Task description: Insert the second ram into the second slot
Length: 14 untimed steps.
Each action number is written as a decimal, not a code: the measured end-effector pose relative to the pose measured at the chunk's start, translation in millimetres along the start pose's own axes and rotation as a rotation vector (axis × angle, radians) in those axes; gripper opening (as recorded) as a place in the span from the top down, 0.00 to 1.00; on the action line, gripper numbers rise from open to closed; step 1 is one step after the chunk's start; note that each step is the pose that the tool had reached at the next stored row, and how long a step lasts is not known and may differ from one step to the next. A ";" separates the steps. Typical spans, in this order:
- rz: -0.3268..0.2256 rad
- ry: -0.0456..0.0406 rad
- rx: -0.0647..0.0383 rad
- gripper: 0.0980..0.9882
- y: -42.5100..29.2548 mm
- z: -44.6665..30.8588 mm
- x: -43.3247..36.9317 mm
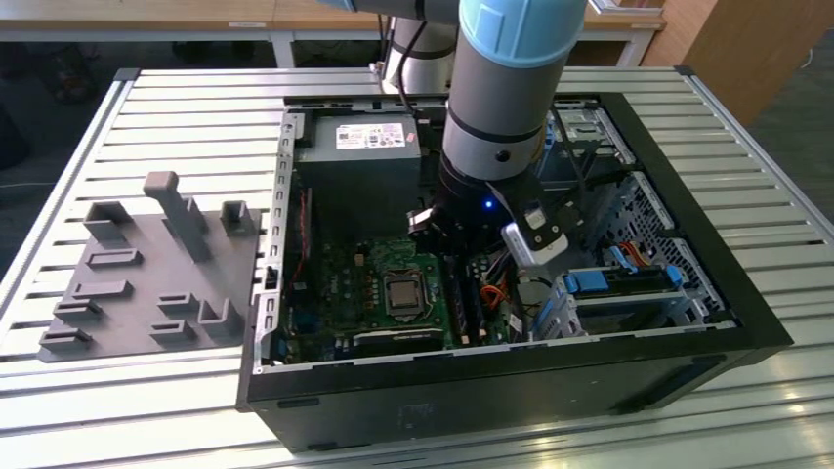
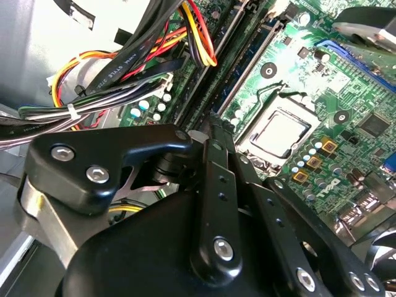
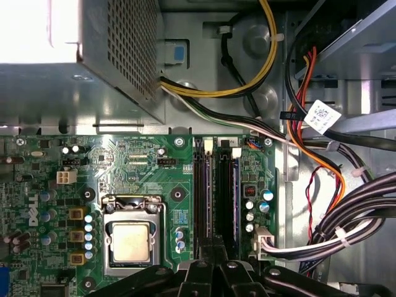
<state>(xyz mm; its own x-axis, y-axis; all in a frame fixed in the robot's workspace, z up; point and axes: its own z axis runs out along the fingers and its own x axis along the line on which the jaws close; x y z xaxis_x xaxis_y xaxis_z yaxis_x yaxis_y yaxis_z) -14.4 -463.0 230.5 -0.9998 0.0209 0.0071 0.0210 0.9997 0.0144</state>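
Note:
My gripper (image 1: pixel 459 256) reaches down into the open computer case (image 1: pixel 729 293), over the green motherboard (image 1: pixel 342 293). Its fingers are pressed together, with the gripper (image 3: pixel 215 240) directly above the row of memory slots (image 3: pixel 203 198) in both wrist views. The second ram (image 3: pixel 215 198) shows edge-on as a thin dark line running from the tips along the slots, chips hidden. I cannot tell how deep it sits in its slot. Another stick with a blue top edge (image 3: pixel 235 198) stands in the neighbouring slot. The same slots (image 2: pixel 244 68) run away from the gripper (image 2: pixel 213 122).
The processor socket (image 3: pixel 131 238) lies close beside the slots. Thick cable bundles (image 3: pixel 346 210) hang on the other side. The power supply box (image 1: pixel 354 147) fills the case's far end, and a drive cage with blue clips (image 1: pixel 626 283) stands at the exterior view's right. A grey fixture plate (image 1: pixel 144 283) sits outside the case.

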 end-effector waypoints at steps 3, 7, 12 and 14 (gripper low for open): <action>0.000 0.0000 0.000 0.99 0.0 0.0 0.0; 0.000 0.0000 0.000 0.99 0.0 1.3 -0.1; 0.000 0.0000 0.000 0.99 0.0 3.2 -0.1; 0.000 0.0000 0.000 0.99 -0.1 4.3 -0.1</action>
<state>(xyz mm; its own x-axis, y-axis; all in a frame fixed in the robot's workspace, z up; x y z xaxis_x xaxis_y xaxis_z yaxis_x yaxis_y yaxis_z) -14.3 -463.0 226.1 -0.9998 0.0209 0.0071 0.0210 0.9997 0.0143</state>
